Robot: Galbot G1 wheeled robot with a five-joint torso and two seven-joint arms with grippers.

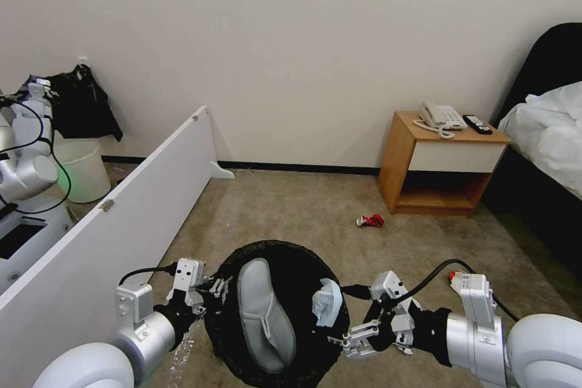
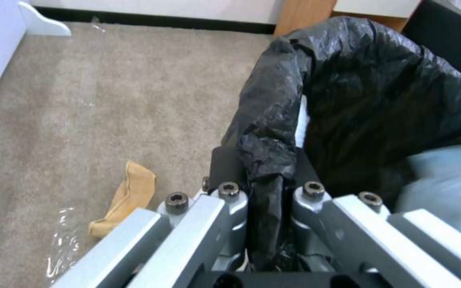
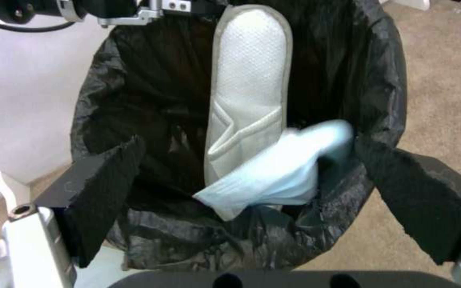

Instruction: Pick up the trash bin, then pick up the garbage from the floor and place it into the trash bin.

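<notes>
Black-lined trash bin [image 1: 276,315] at lower centre holds a white slipper [image 1: 265,315] and blue cloth [image 1: 327,304]; a crushed red can [image 1: 370,220] lies mid-frame on carpet [image 1: 291,212]

My left gripper [image 2: 265,196] is clamped on the trash bin [image 2: 348,100] rim, black liner bunched between the fingers [image 2: 225,200]. A brown paper bag [image 2: 126,196] (crumpled) lies on the carpet [image 2: 108,104] just beside the gripper, near clear plastic [image 2: 65,244].

From the head cam we look fwd and down over the trash bin [image 1: 276,309] to the wall. Left wrist cam sits close on the bin's rim, facing the floor [image 2: 108,112]. Right wrist cam looks straight down into the bin, which all three views share.
</notes>
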